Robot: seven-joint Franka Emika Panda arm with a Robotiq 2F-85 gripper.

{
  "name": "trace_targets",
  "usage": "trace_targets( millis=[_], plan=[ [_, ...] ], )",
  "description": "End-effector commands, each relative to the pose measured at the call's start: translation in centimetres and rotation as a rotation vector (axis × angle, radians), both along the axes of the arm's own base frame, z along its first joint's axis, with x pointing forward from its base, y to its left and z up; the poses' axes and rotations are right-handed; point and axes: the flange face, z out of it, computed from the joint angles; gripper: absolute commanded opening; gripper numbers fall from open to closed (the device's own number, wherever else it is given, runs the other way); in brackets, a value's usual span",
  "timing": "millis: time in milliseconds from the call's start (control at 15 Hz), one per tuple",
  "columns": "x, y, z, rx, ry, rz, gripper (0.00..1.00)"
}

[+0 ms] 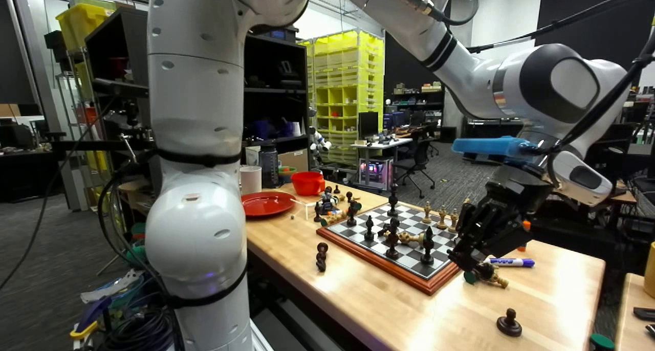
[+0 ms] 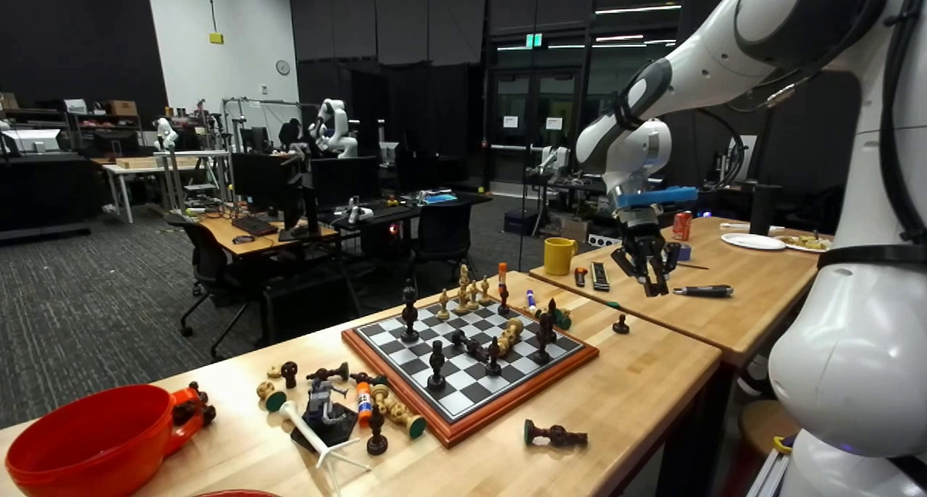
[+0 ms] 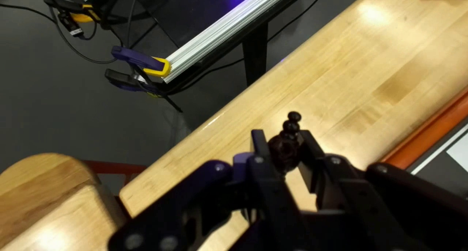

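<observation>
Pincer (image 3: 282, 134) has its jaws a narrow gap apart, clamped on a dark chess piece (image 3: 284, 149); beaded tip pokes out past the jaw ends, rest partly hidden, can't tell which piece. Wrist view: pincer hangs over wooden table (image 3: 340, 71), chessboard (image 3: 424, 135) off to its right, purple-and-yellow clamp (image 3: 144, 60) well apart, up and left of it. In an exterior view: board sits left of pincer, tall pointed dark piece (image 1: 428, 246) upright on it near the jaws as seen; pale piece with green base (image 1: 492, 275) lies on table just below the jaw ends in the picture, purple-and-white marker (image 1: 511, 262) to pincer's right, dark pawn (image 1: 509, 324) standing lower right. In an exterior view: yellow mug (image 2: 558, 256) left of pincer, dark-handled tool (image 2: 704, 291) to its right on adjoining table (image 2: 768, 283), orange tube (image 2: 502, 274) upright farther left. Up and right, well apart on that same table: red can (image 2: 681, 225), white plate (image 2: 753, 241). Down and left of pincer, slim dark piece (image 2: 555, 434) on its side beside the board; red bowl (image 2: 134, 457) much farther down-left.
</observation>
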Motion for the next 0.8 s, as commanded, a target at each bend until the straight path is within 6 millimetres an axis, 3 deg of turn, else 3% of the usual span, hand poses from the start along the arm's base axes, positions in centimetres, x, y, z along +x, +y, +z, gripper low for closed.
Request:
trace_targets(
  millis=[0, 267, 333, 533, 733],
  plan=[
    [-0.2, 0.4, 0.0, -0.001, -0.002, 0.007, 0.25],
    [-0.6, 0.4, 0.2, -0.004, -0.012, 0.003, 0.25],
    [-0.5, 0.4, 0.4, -0.009, -0.018, 0.012, 0.06],
    [0.8, 4.2, 2.1, -0.059, -0.058, 0.127, 0.06],
    [2.9, 9.8, 3.4, -0.109, -0.072, 0.277, 0.06]
  ],
)
